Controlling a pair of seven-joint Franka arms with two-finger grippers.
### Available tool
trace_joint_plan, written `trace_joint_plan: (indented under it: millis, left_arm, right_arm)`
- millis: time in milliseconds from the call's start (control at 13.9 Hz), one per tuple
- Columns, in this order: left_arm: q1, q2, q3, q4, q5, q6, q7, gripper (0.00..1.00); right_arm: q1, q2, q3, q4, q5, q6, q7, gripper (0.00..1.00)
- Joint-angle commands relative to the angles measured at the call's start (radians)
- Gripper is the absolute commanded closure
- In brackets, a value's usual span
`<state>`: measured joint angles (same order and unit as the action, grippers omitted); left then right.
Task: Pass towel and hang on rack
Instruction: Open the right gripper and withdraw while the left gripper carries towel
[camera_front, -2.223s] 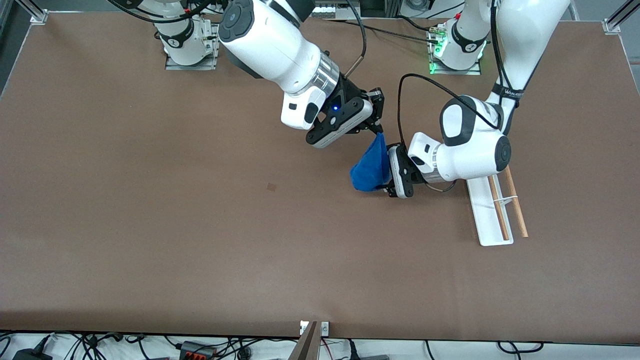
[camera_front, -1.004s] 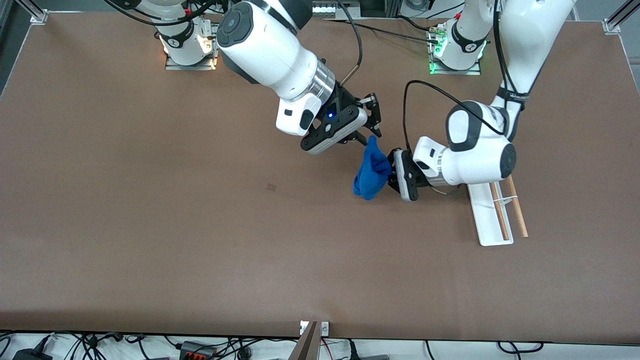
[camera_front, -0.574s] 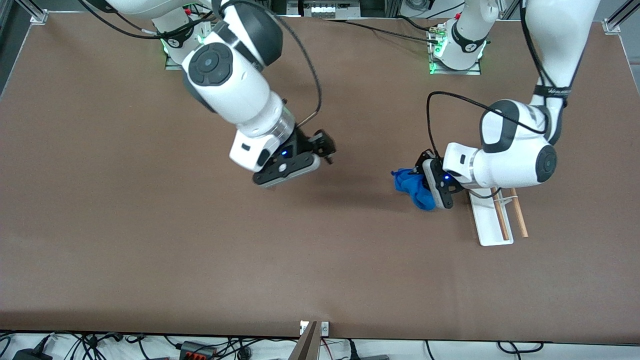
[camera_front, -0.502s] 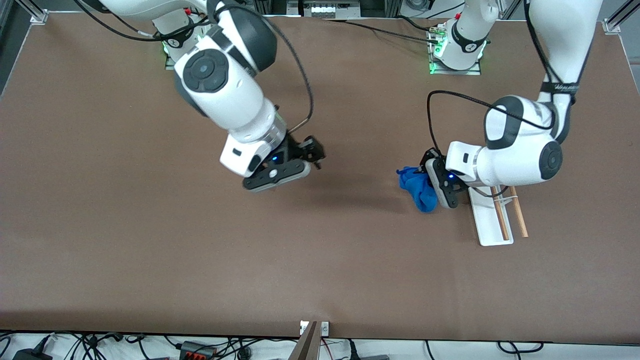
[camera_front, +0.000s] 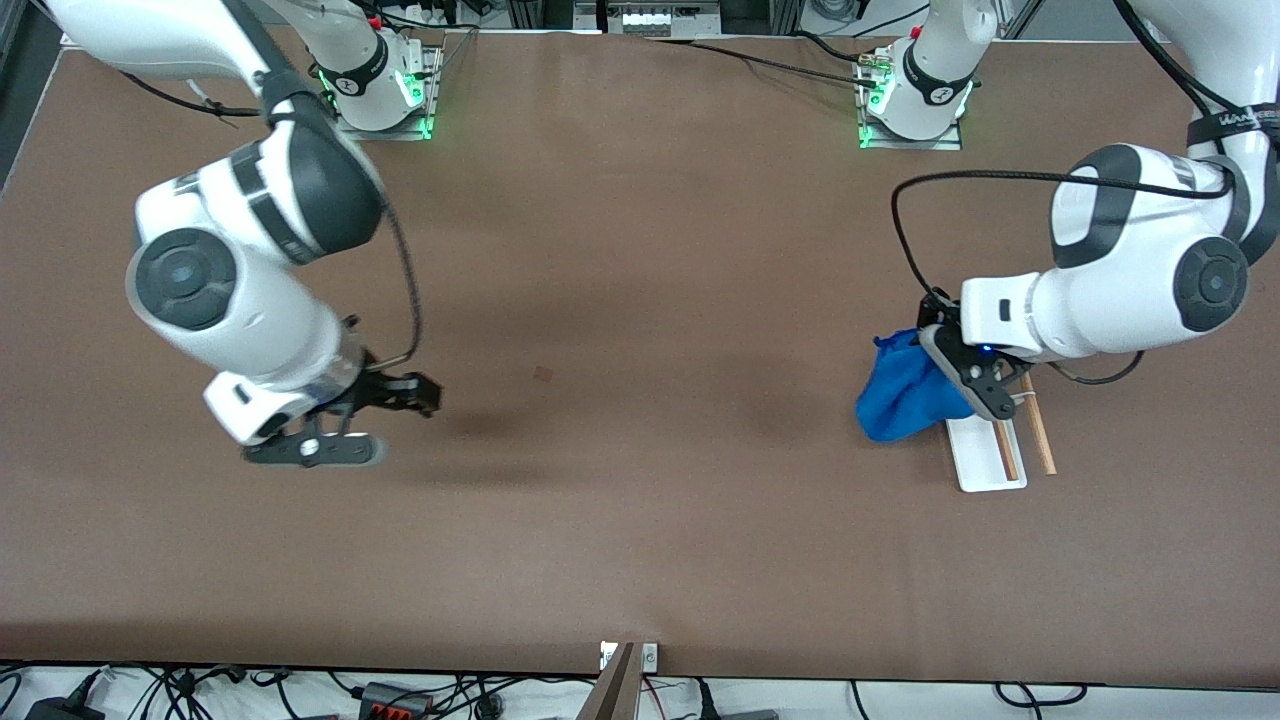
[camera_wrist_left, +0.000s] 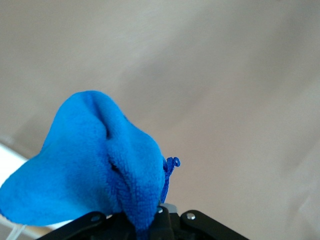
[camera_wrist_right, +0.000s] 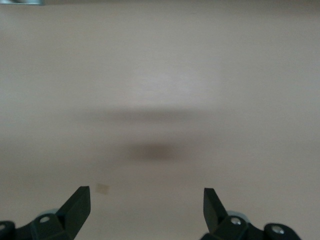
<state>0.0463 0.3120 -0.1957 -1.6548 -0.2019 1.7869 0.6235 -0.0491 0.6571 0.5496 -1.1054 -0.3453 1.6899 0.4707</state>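
Observation:
The blue towel (camera_front: 905, 393) hangs bunched from my left gripper (camera_front: 945, 350), which is shut on it and holds it over the table beside the rack's end. In the left wrist view the towel (camera_wrist_left: 95, 165) fills the space ahead of the jaws. The rack (camera_front: 985, 450) has a white base and two wooden rods (camera_front: 1040, 440); it lies at the left arm's end of the table, partly hidden by the gripper and towel. My right gripper (camera_front: 420, 392) is open and empty above bare table toward the right arm's end; its fingers (camera_wrist_right: 77, 207) stand wide apart in the right wrist view.
The brown table (camera_front: 640, 500) spreads wide between the two arms. A small dark square mark (camera_front: 542, 373) sits on the table near the middle. Cables and a post (camera_front: 620, 680) lie past the table's near edge.
My right gripper let go of the towel and swung away to the right arm's end. My left gripper carried the towel toward the rack, now beside it.

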Motion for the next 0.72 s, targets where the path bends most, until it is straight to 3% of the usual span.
trace_joint_plan:
  millis: [0, 287, 430, 645]
  left_arm:
    - [0.012, 0.012, 0.001, 0.052, 0.057, -0.037, -0.116, 1.00]
    - [0.093, 0.042, 0.007, 0.066, 0.073, -0.050, -0.123, 0.99]
    - [0.124, 0.053, 0.009, 0.066, 0.099, -0.050, -0.125, 1.00]
    - [0.177, 0.111, 0.009, 0.087, 0.098, -0.049, -0.137, 1.00]
  right_arm:
    - [-0.020, -0.076, -0.006, -0.028, -0.020, -0.047, 0.003, 0.00]
    - [-0.005, -0.146, -0.182, -0.036, 0.029, -0.052, -0.116, 0.00]
    - [0.011, -0.195, -0.331, -0.069, 0.163, -0.049, -0.229, 0.00]
    - [0.015, -0.273, -0.482, -0.158, 0.291, -0.035, -0.369, 0.00]
